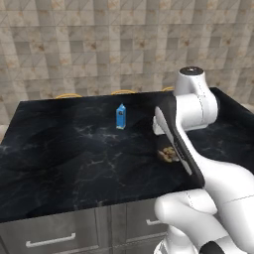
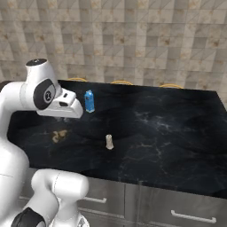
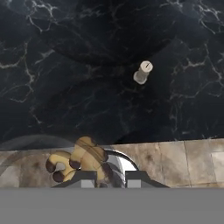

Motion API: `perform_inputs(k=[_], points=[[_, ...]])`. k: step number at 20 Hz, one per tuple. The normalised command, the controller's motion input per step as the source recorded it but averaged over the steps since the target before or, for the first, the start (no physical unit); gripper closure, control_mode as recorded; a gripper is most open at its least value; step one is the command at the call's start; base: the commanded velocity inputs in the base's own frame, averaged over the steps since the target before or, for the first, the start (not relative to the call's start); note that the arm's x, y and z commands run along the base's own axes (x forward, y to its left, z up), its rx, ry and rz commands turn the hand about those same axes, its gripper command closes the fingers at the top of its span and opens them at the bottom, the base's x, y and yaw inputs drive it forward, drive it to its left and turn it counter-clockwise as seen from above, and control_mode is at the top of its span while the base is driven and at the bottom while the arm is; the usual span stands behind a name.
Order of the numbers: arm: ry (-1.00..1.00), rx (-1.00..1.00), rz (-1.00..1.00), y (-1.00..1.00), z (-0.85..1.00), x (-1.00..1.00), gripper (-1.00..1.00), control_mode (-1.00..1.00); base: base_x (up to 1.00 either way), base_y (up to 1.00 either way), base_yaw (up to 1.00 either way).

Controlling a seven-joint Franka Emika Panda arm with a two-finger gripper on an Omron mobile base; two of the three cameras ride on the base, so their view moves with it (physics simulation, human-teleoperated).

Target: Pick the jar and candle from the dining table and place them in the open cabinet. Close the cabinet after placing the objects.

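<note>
Partly hidden: jar (image 1: 168, 154) behind arm | candle (image 2: 109, 142) clear

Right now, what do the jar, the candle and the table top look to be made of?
The jar: clear smoky glass, glossy; its gold-brown contents show through. The candle: matte cream, probably wax, with a dark wick mark. The dining table: polished black marble by its white veins.

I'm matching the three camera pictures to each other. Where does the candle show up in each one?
Left base view: the candle is not in it.
Right base view: candle stands upright near picture centre, on the dining table, lower right of the blue carton.
Hand view: upper right of centre, seen from above.
Shared landmark: the white-veined black marble.
</note>
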Motion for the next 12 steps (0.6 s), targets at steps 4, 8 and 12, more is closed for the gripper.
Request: perform_inputs(k=[4,8,12], points=[[0.0,0.0,0.0,0.0,0.0,-0.1,1.0,-1.0,0.0,0.0,0.0],[0.0,0.0,0.0,0.0,0.0,-0.02,1.0,1.0,0.0,0.01,0.0],[0.0,0.0,0.0,0.0,0.0,0.0,1.0,1.0,0.07,0.26,0.64]])
